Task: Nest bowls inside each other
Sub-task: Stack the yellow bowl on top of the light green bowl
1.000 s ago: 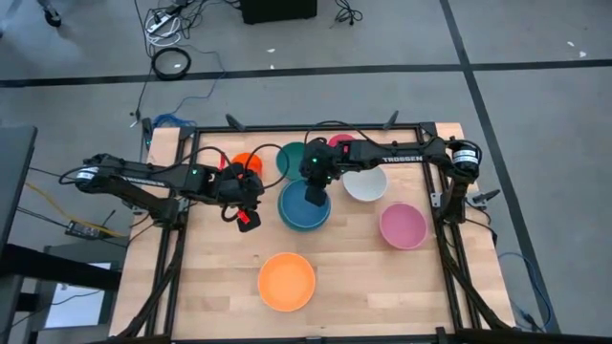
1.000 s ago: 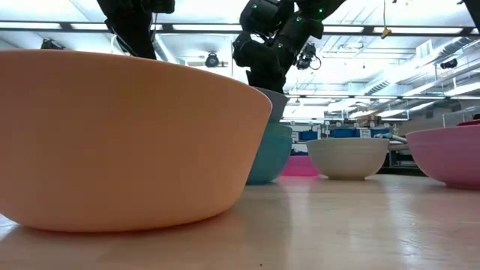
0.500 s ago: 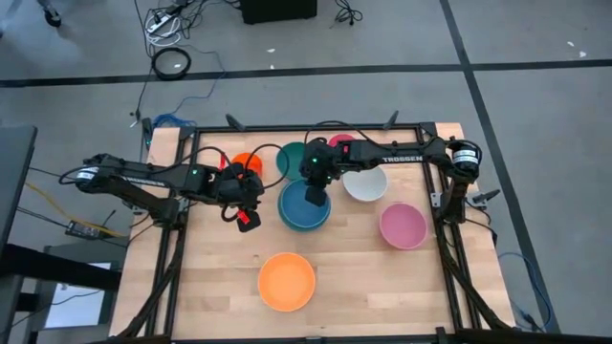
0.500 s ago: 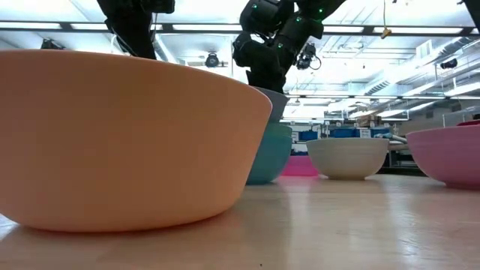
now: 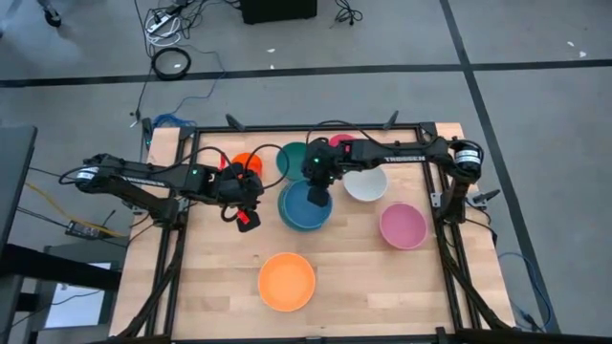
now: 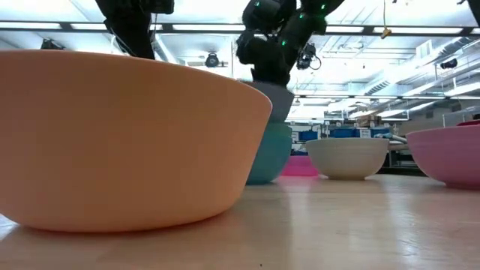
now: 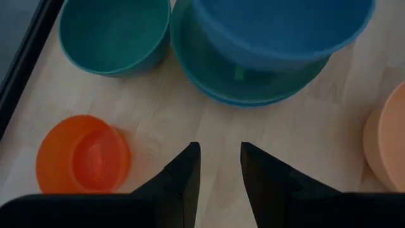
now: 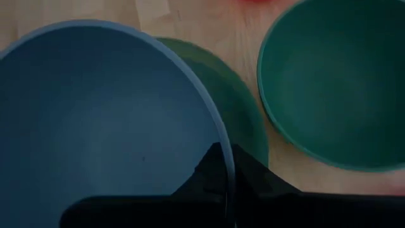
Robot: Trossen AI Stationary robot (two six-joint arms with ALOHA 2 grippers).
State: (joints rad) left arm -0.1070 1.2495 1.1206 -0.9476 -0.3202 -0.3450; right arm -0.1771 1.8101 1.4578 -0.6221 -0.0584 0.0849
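Right wrist view: right tool (image 8: 226, 180) clamped on blue bowl (image 8: 107, 120) rim.

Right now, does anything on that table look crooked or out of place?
Yes: the blue bowl sits tilted, not seated flat in the larger bowl beneath it. The right hand is shut on its rim. The other bowls stand upright on the table.

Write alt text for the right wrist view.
The right gripper is shut on the rim of a blue bowl, held over a sage green bowl. A teal bowl sits beside them on the wooden table.
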